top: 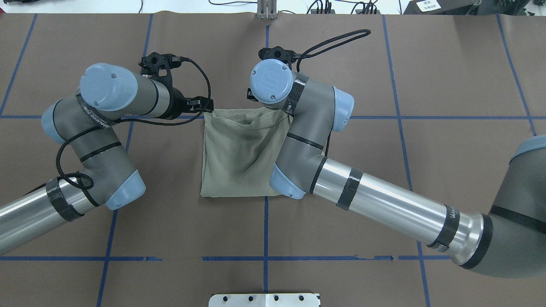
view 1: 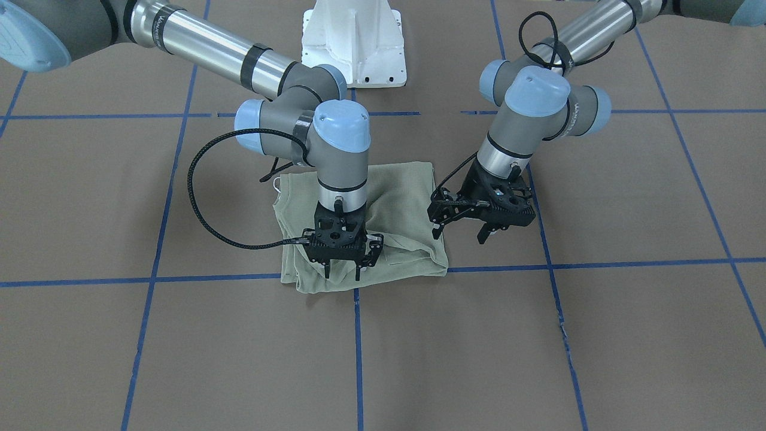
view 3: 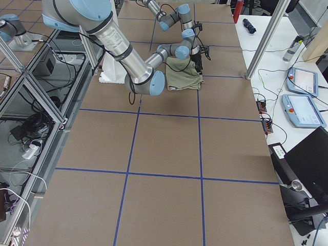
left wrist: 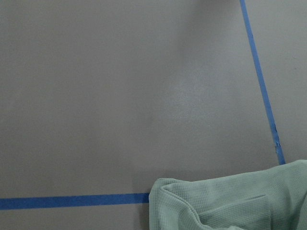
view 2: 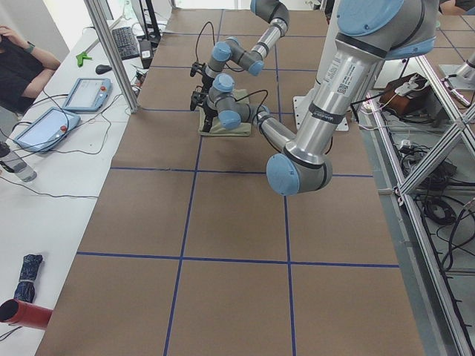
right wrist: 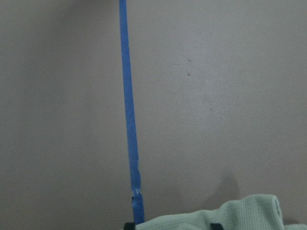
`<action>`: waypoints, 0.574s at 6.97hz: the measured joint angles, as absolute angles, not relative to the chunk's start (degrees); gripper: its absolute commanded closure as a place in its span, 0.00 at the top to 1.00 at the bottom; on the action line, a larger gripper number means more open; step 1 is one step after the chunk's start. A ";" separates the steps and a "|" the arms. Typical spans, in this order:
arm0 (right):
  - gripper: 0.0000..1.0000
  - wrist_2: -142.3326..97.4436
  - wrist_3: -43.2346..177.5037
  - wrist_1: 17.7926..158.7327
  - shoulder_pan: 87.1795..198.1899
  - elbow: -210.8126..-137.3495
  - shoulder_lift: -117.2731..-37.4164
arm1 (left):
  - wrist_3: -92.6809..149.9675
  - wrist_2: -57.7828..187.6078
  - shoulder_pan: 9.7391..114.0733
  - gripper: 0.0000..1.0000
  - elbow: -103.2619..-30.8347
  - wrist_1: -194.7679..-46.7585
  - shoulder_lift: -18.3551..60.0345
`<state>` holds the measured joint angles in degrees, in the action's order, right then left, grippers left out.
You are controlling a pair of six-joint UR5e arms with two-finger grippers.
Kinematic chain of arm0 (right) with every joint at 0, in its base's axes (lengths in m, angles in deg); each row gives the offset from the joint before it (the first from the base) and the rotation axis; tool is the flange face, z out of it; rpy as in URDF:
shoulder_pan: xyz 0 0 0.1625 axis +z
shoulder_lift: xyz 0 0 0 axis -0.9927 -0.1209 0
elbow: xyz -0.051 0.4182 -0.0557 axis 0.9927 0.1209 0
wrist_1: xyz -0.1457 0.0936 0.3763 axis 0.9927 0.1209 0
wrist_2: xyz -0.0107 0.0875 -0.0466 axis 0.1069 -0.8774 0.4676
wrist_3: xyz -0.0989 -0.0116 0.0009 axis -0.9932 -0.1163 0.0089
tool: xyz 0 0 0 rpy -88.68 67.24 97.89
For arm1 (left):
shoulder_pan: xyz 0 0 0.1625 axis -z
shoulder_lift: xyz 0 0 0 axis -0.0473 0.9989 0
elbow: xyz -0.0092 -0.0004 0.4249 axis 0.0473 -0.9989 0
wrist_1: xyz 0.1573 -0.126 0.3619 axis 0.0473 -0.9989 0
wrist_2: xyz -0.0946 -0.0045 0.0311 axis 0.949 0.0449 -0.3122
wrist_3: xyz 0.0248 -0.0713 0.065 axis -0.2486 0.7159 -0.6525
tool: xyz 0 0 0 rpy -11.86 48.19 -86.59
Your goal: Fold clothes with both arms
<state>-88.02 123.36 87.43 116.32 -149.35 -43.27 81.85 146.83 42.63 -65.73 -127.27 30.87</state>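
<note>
Lying folded into a rough square on the brown table (view 1: 538, 335): the olive shirt (view 1: 401, 197). Poised over its operator-side edge, the right gripper (view 1: 343, 275), fingers spread, tips down at the cloth. Just beside its left edge, the left gripper (view 1: 459, 235), fingers apart, holding nothing.

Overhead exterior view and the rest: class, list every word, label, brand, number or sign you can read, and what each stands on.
Nothing can be read.
On the left arm, white lettering on a black band: too blurred.
On the right arm, white lettering at the tube's end: too blurred.
A white label at the view's top right: too small.
On the shirt: no print shows.
</note>
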 measured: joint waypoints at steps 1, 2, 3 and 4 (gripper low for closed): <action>0.60 -88.04 121.14 87.33 116.70 -149.17 -43.71 | 81.85 146.83 42.62 1.00 -65.69 -127.27 30.86; 0.59 -88.08 119.83 87.19 116.86 -149.08 -44.34 | 81.85 146.83 42.62 1.00 -65.69 -127.27 30.87; 0.54 -88.10 119.48 87.09 116.78 -149.05 -44.84 | 81.87 146.83 42.61 1.00 -65.71 -127.27 30.86; 0.44 -88.10 119.48 86.99 116.60 -149.03 -45.21 | 81.91 146.83 42.61 1.00 -65.70 -127.27 30.86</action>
<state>-88.10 119.48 86.99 116.60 -149.03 -45.21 81.91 146.83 42.61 -65.70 -127.27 30.86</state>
